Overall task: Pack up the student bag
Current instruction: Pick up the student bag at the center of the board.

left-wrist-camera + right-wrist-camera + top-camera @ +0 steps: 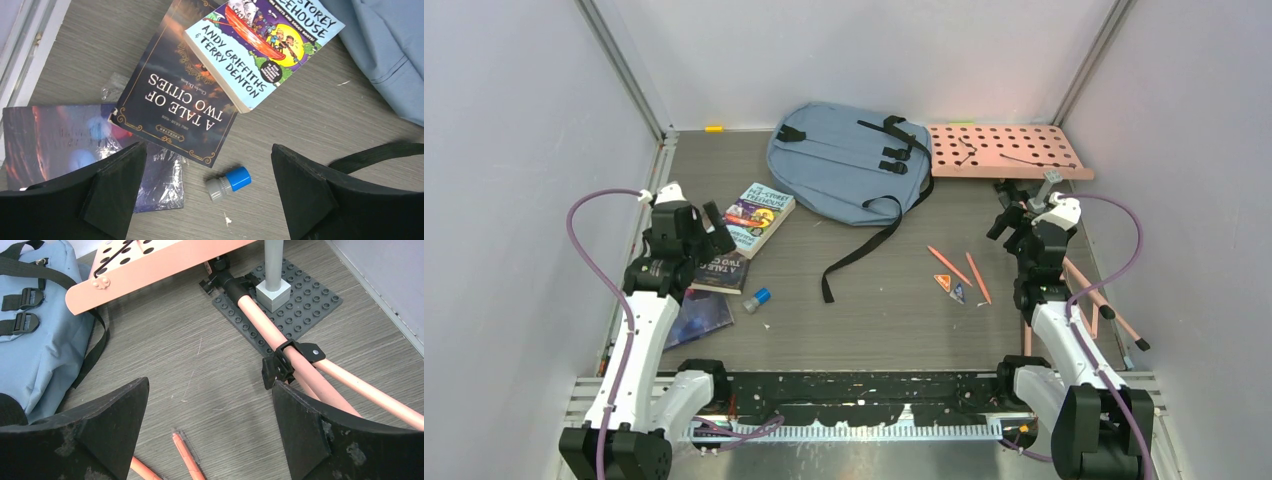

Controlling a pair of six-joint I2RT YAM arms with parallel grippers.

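Nearest, both grippers are held wide open and empty above the table point(894, 320): the left gripper point(716, 228) over books point(759, 215) and a blue-capped bottle point(756, 298), the right gripper point(1004, 208) near pencils point(964, 270). Farther back, the bag point(844, 160) is laid flat at the far middle, beside a pink pegboard point(1004, 150).

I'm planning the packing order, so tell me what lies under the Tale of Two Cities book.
The Tale of Two Cities book overlaps a dark plastic-wrapped book that sticks out past one corner. Anything else beneath is covered and cannot be seen.
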